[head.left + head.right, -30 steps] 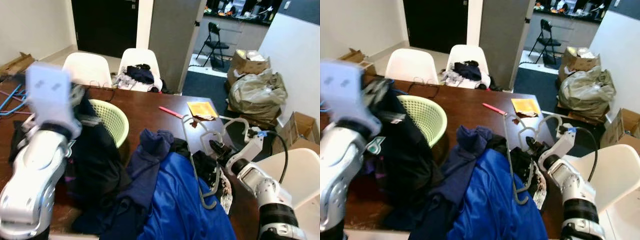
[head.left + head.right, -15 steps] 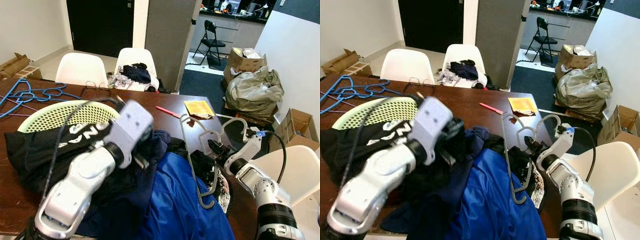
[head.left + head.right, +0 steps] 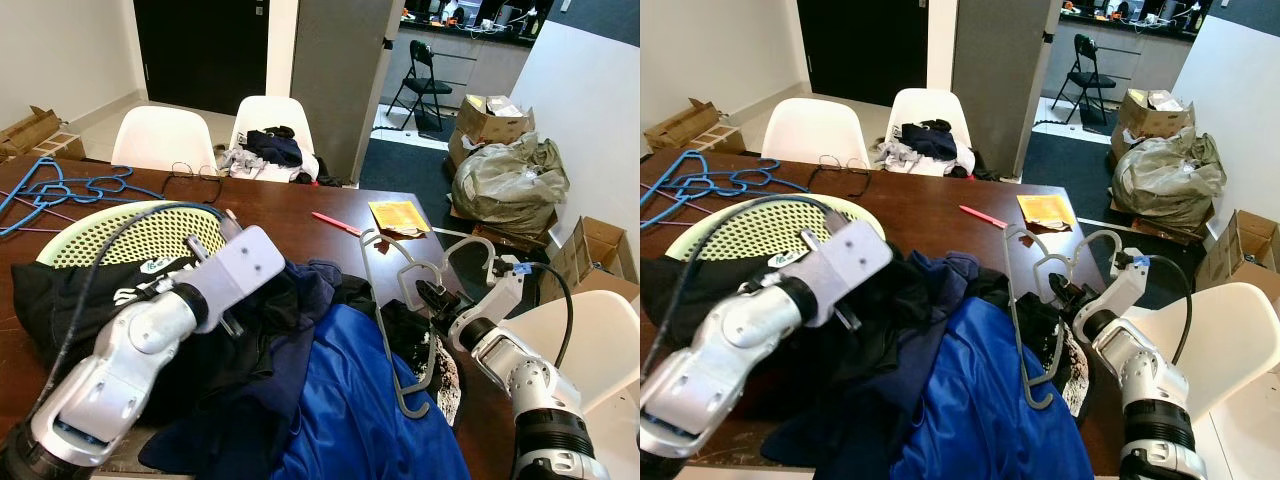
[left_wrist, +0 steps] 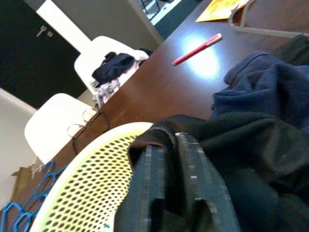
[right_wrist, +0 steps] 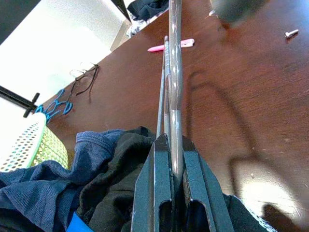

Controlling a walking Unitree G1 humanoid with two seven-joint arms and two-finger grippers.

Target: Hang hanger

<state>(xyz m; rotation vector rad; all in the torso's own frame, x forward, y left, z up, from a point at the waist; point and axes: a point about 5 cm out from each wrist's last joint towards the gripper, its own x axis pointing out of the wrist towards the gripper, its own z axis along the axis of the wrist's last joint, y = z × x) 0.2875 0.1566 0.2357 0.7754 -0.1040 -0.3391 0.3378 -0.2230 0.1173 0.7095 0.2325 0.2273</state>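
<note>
Between the right gripper [image 3: 432,298] jaws: grey hanger [image 3: 390,330], held tight over the clothes | left gripper [image 4: 170,183]: pinching black shirt [image 3: 90,300] | step: getting clothes onto hanger | next: likely slide hanger inside.

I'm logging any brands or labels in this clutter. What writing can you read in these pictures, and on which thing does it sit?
None can be read outright.
White print on the black garment near the left gripper: too blurred and folded to read.
Yellow paper on the table: no legible writing.
Cardboard boxes by the wall: markings too small to tell.
The grey hanger in the right gripper bears no text.
</note>
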